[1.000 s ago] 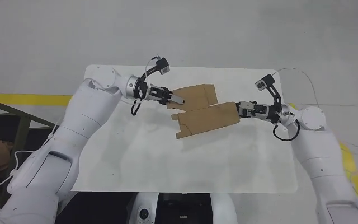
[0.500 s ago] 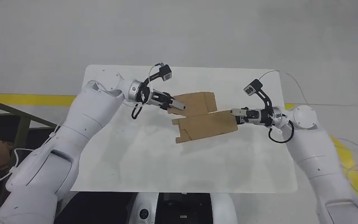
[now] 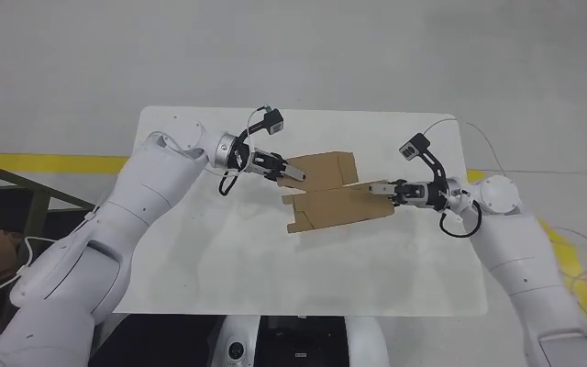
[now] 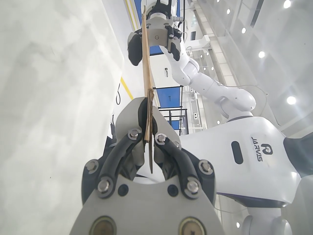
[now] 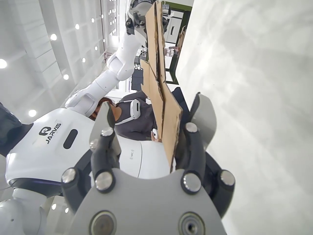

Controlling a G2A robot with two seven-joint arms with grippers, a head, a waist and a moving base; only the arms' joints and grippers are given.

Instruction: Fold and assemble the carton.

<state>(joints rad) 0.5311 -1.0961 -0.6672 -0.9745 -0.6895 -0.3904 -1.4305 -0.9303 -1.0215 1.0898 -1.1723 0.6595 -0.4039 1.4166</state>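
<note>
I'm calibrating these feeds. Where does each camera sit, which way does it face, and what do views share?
Top view: overhead, looking down on the white table; left gripper and right gripper flank the flattened brown cardboard carton.
Left wrist view: behind the left gripper, shut on the carton, facing the right arm.
Right wrist view: behind the open right gripper, facing the left arm.
All share the carton.
</note>
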